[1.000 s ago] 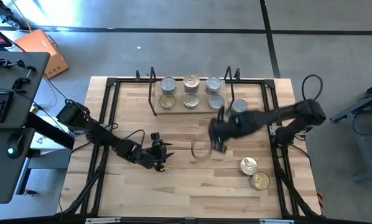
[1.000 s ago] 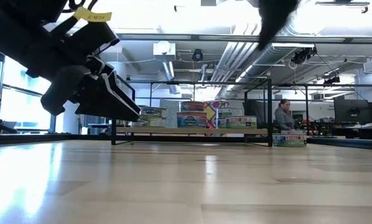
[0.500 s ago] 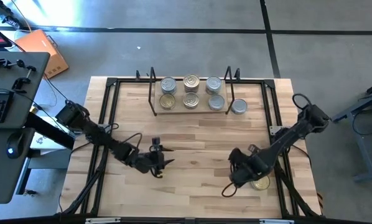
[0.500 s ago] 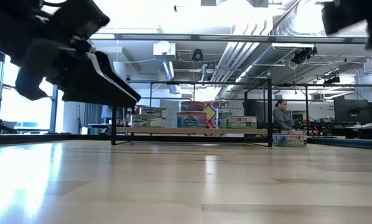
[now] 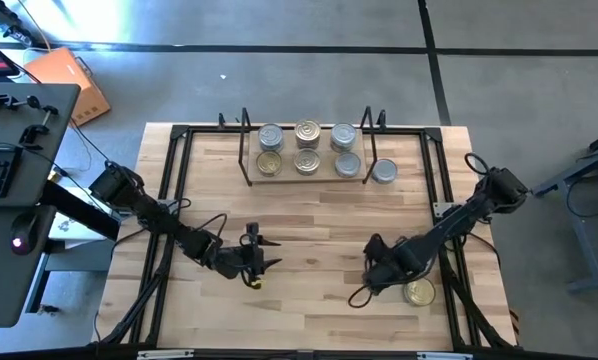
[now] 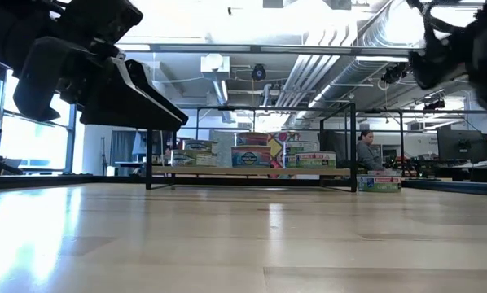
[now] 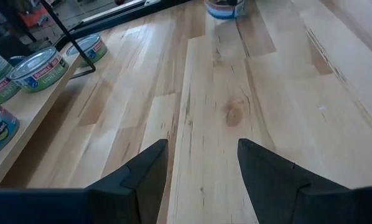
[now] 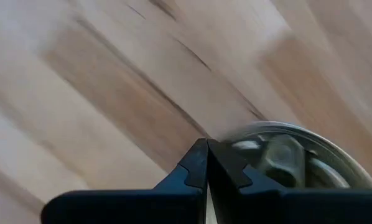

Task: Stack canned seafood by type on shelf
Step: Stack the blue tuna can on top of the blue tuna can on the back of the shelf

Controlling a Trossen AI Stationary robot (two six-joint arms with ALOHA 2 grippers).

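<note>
Dark fingers of the right gripper are pressed together with nothing between them, as the right wrist view shows; the gripper hangs low over the table, just beside a gold tin with a ring pull. Closed fingers cannot take the tin, so the next move probably calls for opening them around it. A second tin appears to lie under the right arm, next to the gold tin, but this cannot be confirmed. The left gripper waits well left of the gold tin, fingers parted and holding nothing. The shelf stands at the far side of the table from the gold tin and carries tins in two rows, the back row stacked two high, grouped apparently by type. One silver tin sits on the table just outside the shelf's right upright, not yet shelved. In the left wrist view the shelf tins bear blue-green labels; the lettering is too small to read.
</note>
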